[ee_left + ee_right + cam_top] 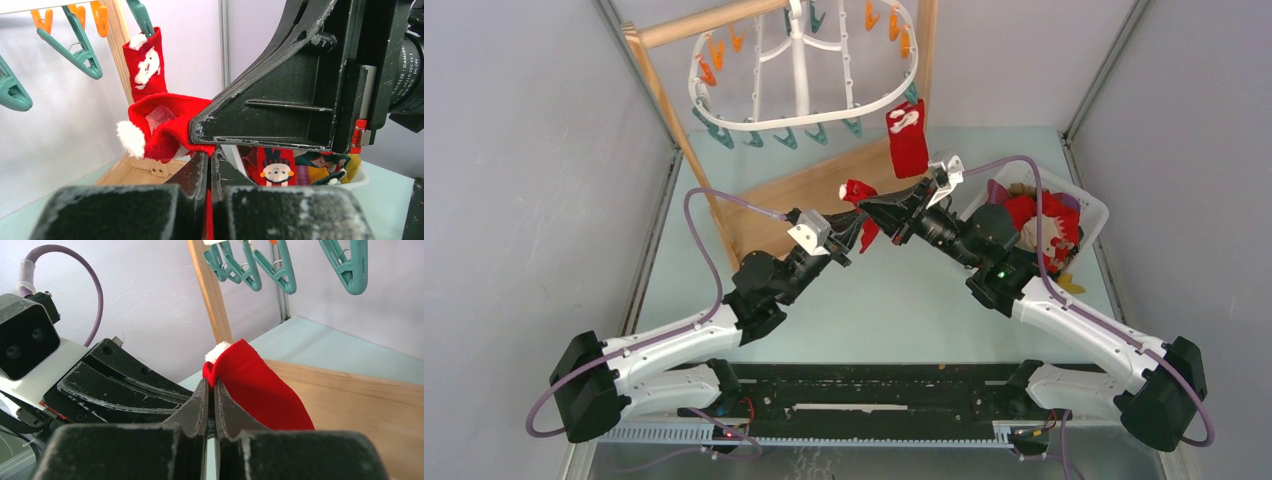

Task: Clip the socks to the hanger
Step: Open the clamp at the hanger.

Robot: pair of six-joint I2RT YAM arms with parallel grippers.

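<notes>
Held sock [857, 192]: small red fabric sock with a white fluffy tuft, suspended above the far middle of the pale green table [904, 300], pinched between both grippers in front of the stand. Left gripper [849, 238]: black two-finger jaws closed tight on the held sock; the left wrist view shows red fabric running down the slit between its fingers [197, 172], which the top view does not resolve. Right gripper [876, 208]: jaws drawn narrow on the sock's cuff edge, seen in the right wrist view, where the fabric enters the gap between the fingers [200, 400]. Hanger [801, 70]: large white plastic oval frame with cross ribs, hung from the bar of the stand near the table's far edge, orange pegs [716, 52] along its far rim and teal pegs [786, 137] along its near rim. Clipped sock [907, 135]: red fabric with a white figure, hanging from a peg at the hanger's right end; the left wrist view shows it hanging just behind the held sock. Stand [814, 195]: pale wooden frame with a tray base, at the far left of the table. Basket [1092, 208]: white plastic, at the far right edge of the table, holding mixed socks; the left wrist view alone shows a red one with a bear face [275, 170].
</notes>
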